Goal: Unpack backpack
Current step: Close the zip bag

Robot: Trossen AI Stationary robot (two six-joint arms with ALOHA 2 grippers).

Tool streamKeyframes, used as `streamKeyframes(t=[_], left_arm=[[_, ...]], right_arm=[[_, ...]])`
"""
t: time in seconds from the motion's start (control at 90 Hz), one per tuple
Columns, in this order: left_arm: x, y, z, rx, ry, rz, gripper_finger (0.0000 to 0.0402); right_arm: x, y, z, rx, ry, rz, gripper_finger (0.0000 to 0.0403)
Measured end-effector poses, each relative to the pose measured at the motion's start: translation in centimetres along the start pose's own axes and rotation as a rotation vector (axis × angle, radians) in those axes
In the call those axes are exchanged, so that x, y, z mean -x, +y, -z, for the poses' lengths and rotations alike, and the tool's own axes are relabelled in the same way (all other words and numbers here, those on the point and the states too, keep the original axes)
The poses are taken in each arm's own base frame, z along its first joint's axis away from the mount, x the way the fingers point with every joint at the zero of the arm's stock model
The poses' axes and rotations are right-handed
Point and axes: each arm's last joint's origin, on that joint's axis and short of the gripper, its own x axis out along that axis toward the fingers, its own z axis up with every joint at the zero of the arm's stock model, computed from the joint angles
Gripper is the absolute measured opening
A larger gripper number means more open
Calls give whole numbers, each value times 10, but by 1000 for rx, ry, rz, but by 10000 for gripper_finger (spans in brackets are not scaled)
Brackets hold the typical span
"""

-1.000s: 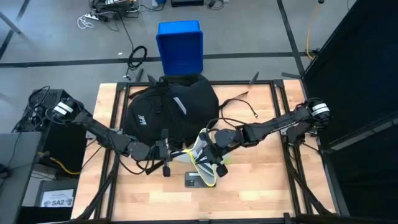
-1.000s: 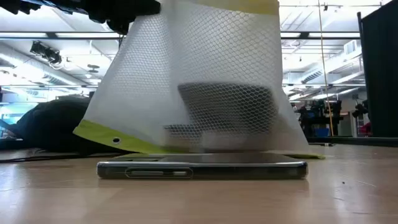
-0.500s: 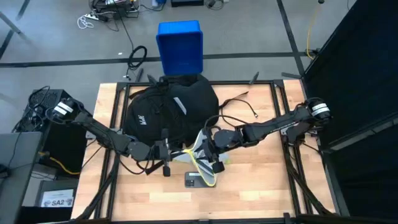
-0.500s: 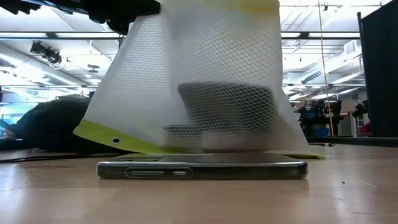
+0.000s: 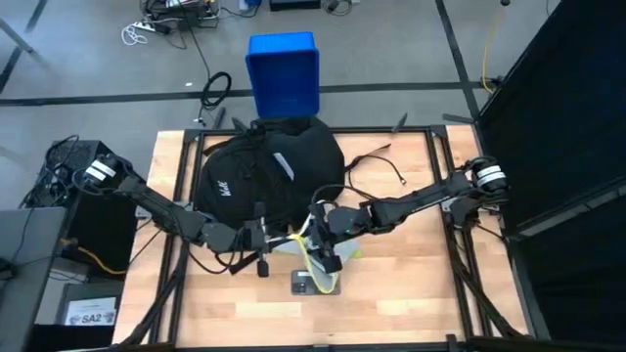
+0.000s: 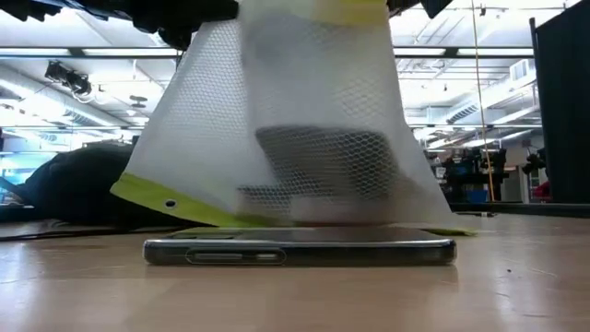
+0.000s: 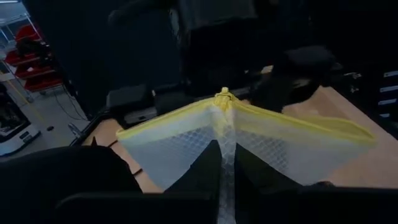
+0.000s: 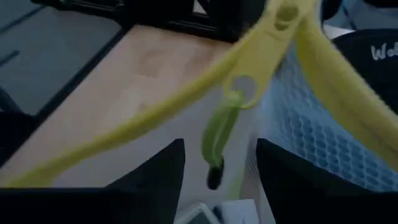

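The black backpack lies at the table's far middle. In front of it hangs a white mesh pouch with yellow-green trim and something dark inside. Its lower edge rests on the table. My left gripper is shut on the pouch's left side. My right gripper is open at the pouch's top edge, with the green zipper pull hanging between its fingers. A phone lies flat just in front of the pouch. My left gripper pinches a gathered fold of the pouch's mesh between its two fingers, below the yellow-green edge. It comes in about level from the table's left. The pouch spreads out on both sides of the fold and is held up, with its bottom on the table.
A blue plastic box stands on the floor beyond the table's far edge. Black straps and a cord trail from the backpack toward the right. Bare wood lies at the near right.
My right gripper has moved toward the table's left and a little nearer, along the pouch's top edge. The top of the pouch has shifted left with it, while its bottom edge and the phone have stayed in place.
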Motion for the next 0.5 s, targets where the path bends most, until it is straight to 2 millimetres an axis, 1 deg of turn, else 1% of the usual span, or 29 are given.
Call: streamKeyframes(t=[0.067, 0.2, 0.233, 0.267, 0.411, 0.5], left_arm=[[0, 0, 0, -1, 1, 1, 0], [0, 0, 1, -4, 5, 2, 0], [0, 0, 0, -3, 4, 2, 0], [0, 0, 1, -3, 4, 2, 0], [0, 0, 1, -7, 10, 6, 0], [0, 0, 1, -8, 11, 6, 0]], right_arm=[[0, 0, 0, 9, -2, 1, 126], [0, 0, -1, 27, -11, 2, 34], [0, 0, -1, 31, -12, 2, 18], [0, 0, -1, 33, -11, 1, 11], [1, 2, 0, 35, 2, -2, 6], [7, 6, -1, 40, 32, 10, 3]])
